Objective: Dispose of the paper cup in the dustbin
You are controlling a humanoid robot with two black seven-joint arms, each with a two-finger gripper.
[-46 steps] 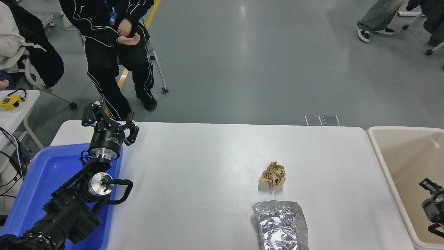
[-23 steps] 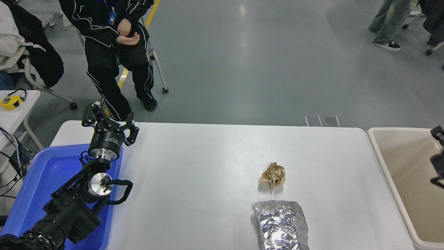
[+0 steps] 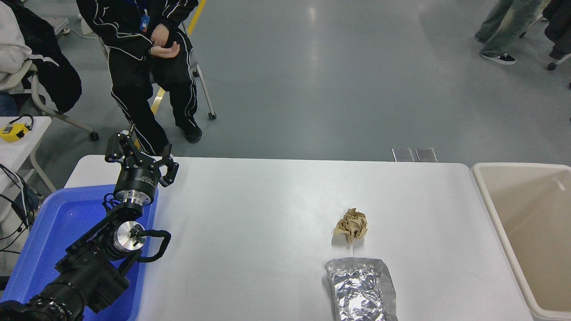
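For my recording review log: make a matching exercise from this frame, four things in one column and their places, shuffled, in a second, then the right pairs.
Things
1. crumpled brown paper ball
2. silver foil bag
3. dustbin
4. left gripper

Places
A. beyond the table's right end
B. on the table at the picture's bottom edge
C. above the far end of the blue tray, at the table's left
D. on the table, just beyond the foil bag

Pairs: 1-D, 2-B, 3-A, 4-C
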